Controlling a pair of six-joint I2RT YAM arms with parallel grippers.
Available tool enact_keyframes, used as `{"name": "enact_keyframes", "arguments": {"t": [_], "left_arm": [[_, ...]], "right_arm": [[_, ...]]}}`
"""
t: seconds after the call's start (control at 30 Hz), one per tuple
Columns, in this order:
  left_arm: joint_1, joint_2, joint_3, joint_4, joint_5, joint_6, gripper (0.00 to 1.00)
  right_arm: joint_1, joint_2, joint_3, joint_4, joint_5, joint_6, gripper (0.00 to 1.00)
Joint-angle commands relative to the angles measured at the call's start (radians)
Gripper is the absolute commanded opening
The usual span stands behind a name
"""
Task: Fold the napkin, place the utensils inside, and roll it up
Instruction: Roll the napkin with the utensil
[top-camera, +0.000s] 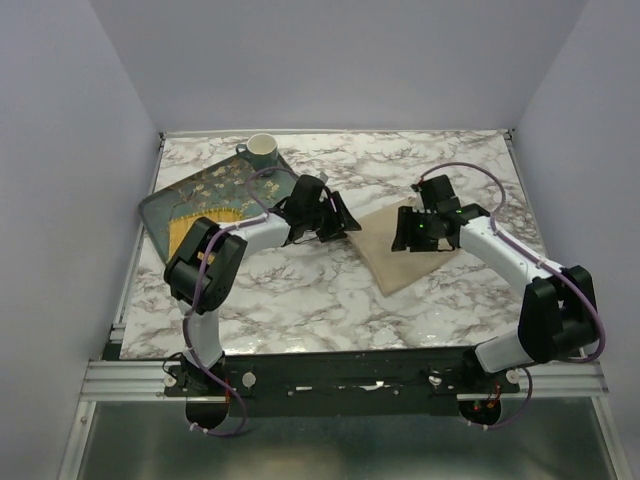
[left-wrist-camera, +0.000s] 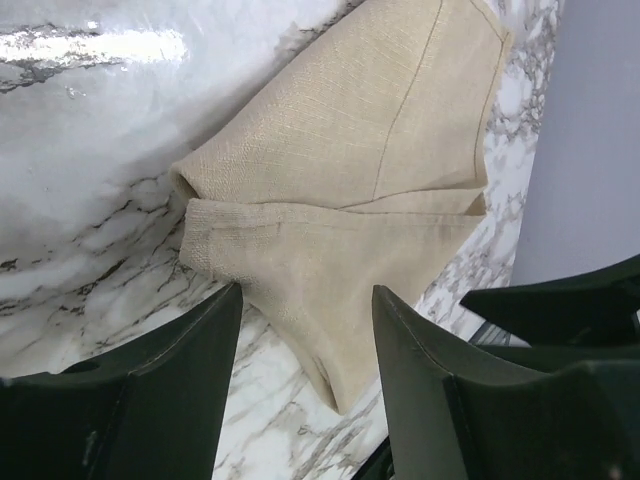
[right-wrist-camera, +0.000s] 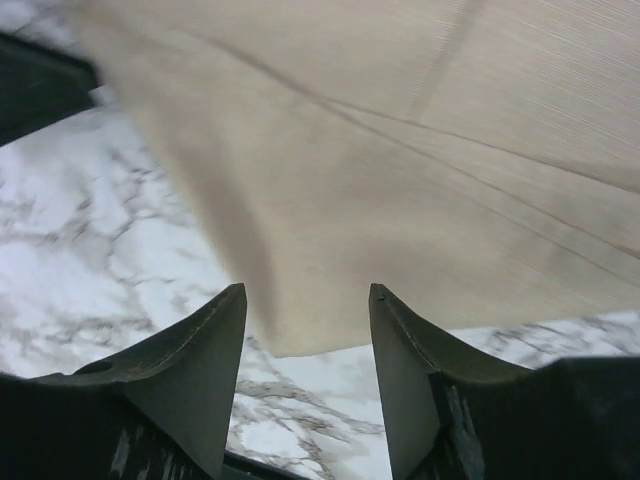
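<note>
The beige napkin (top-camera: 402, 258) lies folded on the marble table, right of centre. My left gripper (top-camera: 338, 222) hovers at its left corner. In the left wrist view the folded napkin (left-wrist-camera: 350, 170) shows two layers, and one pointed corner reaches between the fingers of the open left gripper (left-wrist-camera: 308, 292) without being pinched. My right gripper (top-camera: 418, 232) sits over the napkin's far part. In the right wrist view the napkin (right-wrist-camera: 400, 150) fills the top, and its edge ends between the spread fingers of the open right gripper (right-wrist-camera: 306, 292). No utensils show in any view.
A dark teal floral tray (top-camera: 205, 195) lies at the back left, with a pale green cup (top-camera: 262, 148) at its far corner. Grey walls close the table (top-camera: 300, 295) on three sides. The arm bases stand along the near edge.
</note>
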Motion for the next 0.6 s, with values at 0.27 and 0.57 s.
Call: {"name": "enact_keyframes", "arguments": {"t": [0.27, 0.57], "left_arm": [[0.003, 0.091, 0.117, -0.116, -0.031, 0.077, 0.52], [-0.001, 0.116, 0.149, -0.111, -0.032, 0.096, 0.30]], "right_arm": [[-0.209, -0.029, -0.151, -0.002, 0.121, 0.105, 0.50], [-0.238, 0.031, -0.110, 0.009, 0.160, 0.076, 0.47]]}}
